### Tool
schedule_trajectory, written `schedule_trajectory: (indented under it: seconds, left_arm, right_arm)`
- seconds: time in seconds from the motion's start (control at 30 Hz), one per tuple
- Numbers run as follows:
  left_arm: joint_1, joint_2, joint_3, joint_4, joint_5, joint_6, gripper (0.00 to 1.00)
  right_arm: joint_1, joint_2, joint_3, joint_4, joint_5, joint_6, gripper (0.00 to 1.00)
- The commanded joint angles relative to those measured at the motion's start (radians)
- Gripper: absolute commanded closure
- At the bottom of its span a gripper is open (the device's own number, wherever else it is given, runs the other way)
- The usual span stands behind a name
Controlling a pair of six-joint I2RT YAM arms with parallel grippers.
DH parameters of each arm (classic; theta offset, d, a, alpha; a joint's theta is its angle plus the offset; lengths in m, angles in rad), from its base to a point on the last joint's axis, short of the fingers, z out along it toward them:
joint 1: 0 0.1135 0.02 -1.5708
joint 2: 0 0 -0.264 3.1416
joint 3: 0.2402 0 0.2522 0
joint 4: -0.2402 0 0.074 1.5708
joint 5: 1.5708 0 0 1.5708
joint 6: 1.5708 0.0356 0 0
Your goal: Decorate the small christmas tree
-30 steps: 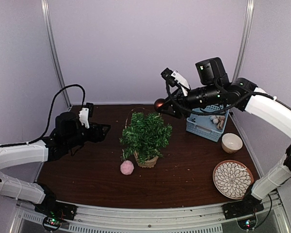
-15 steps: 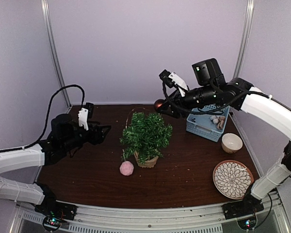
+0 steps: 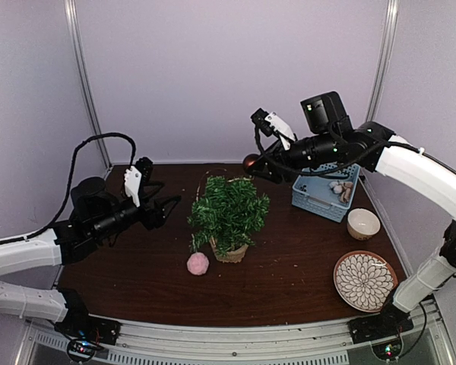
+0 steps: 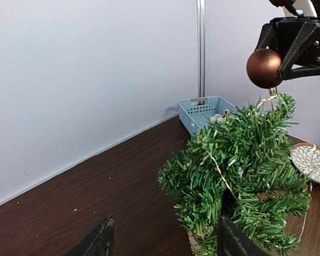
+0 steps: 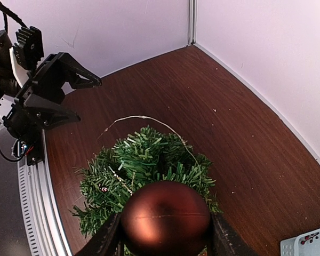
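The small christmas tree (image 3: 228,213) stands mid-table in its tan pot (image 3: 230,252); it also shows in the left wrist view (image 4: 240,170) and the right wrist view (image 5: 144,160). A thin light wire (image 5: 144,117) lies over its branches. My right gripper (image 3: 252,166) (image 5: 165,240) is shut on a matte brown-red ball ornament (image 3: 249,162) (image 4: 264,68) (image 5: 165,216), held just above the tree's back right top. My left gripper (image 3: 167,205) (image 4: 165,242) is open and empty, a short way left of the tree and pointing at it.
A pink pom-pom (image 3: 198,263) lies in front of the pot on its left. A blue basket (image 3: 323,194) with small ornaments sits at the back right. Nearer on the right are a tan bowl (image 3: 362,223) and a patterned plate (image 3: 364,280).
My left gripper has moved right, closer to the tree, and its jaws have narrowed a little. The right gripper has held the ball nearly still above the tree.
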Motion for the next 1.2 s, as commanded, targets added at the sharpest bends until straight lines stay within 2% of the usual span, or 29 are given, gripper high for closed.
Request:
schedule_trajectory:
  seconds: [0.0,0.33,0.53,0.67,0.93,1.17]
  left_arm:
    - [-0.019,0.008,0.057,0.044,0.004,0.063,0.35]
    - [-0.098,0.130,0.267,-0.062,0.195,0.257,0.41]
    - [-0.146,0.226,0.387,-0.112,0.264,0.327,0.49]
    - [-0.173,0.280,0.442,-0.151,0.292,0.375,0.51]
    - [-0.190,0.348,0.481,-0.139,0.318,0.385,0.59]
    - [-0.192,0.383,0.501,-0.109,0.313,0.373,0.59]
  right_arm:
    - [-0.007,-0.034,0.007,0.036,-0.006,0.022,0.61]
    - [-0.006,-0.098,-0.016,0.065,-0.058,0.055,0.62]
    - [-0.005,-0.101,-0.031,0.066,-0.067,0.054,0.62]
    - [-0.004,-0.113,-0.038,0.080,-0.089,0.063,0.62]
    - [-0.004,-0.136,-0.039,0.103,-0.122,0.077,0.62]
    - [-0.003,-0.136,-0.035,0.111,-0.140,0.084,0.62]
